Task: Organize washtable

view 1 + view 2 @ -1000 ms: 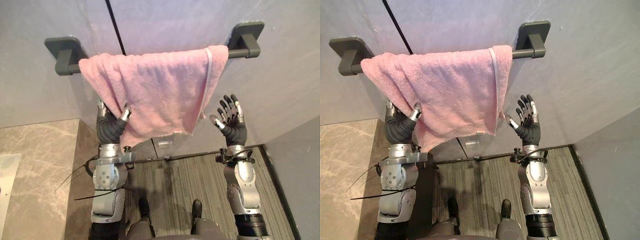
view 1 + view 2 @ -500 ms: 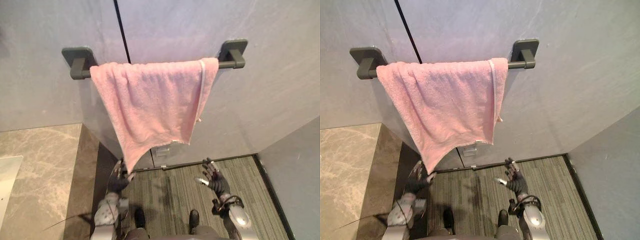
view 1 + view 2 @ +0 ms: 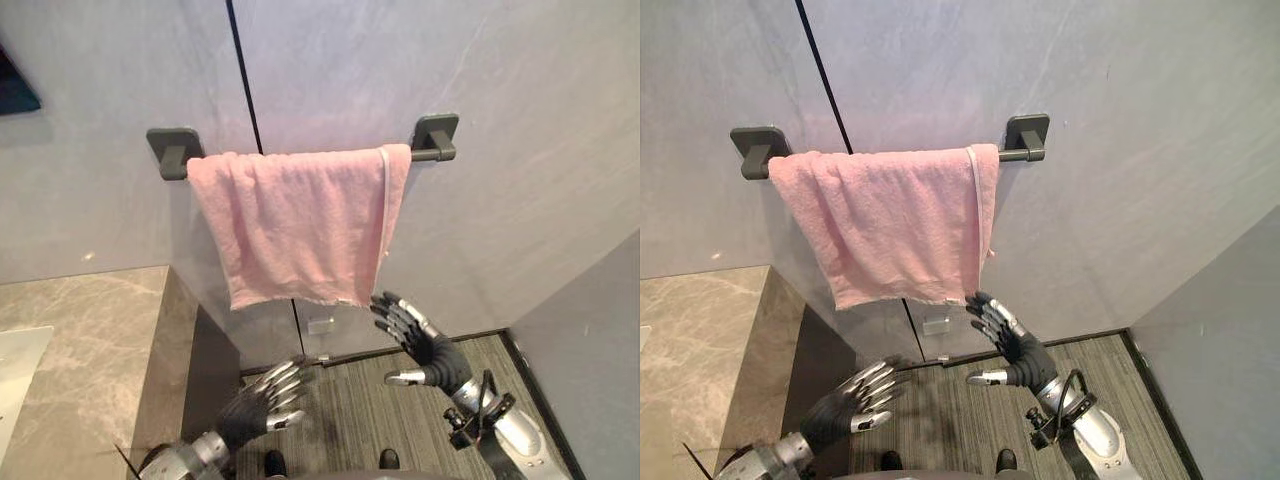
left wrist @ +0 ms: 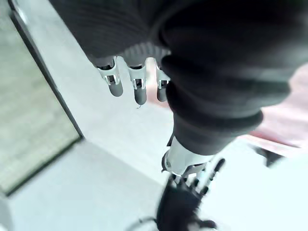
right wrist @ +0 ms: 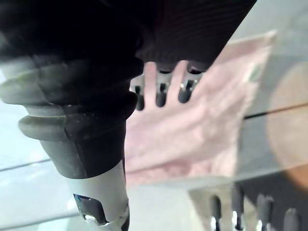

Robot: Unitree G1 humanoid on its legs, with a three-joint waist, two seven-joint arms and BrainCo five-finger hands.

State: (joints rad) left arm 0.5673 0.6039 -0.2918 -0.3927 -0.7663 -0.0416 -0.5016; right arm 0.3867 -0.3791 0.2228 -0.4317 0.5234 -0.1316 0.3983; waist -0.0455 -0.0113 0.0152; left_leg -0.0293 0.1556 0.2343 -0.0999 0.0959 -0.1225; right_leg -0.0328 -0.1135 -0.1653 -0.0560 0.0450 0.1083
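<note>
Towel [image 3: 300,225] hangs spread over the wall bar [image 3: 430,152] to dry. Left hand [image 3: 250,415] and right hand [image 3: 438,358] hover below it, fingers open, holding nothing.

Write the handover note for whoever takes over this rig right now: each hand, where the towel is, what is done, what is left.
Left hand: open, holding nothing, low and below the towel.
Right hand: open, holding nothing, fingers up near the towel's lower corner, not gripping it.
Towel: draped over the rail on the wall, spread along most of it, lower edge roughly level.
Done: towel hung up and released.
Left: probably only a check of how the towel hangs, then the counter; too little of it shows to tell what needs tidying there.
</note>
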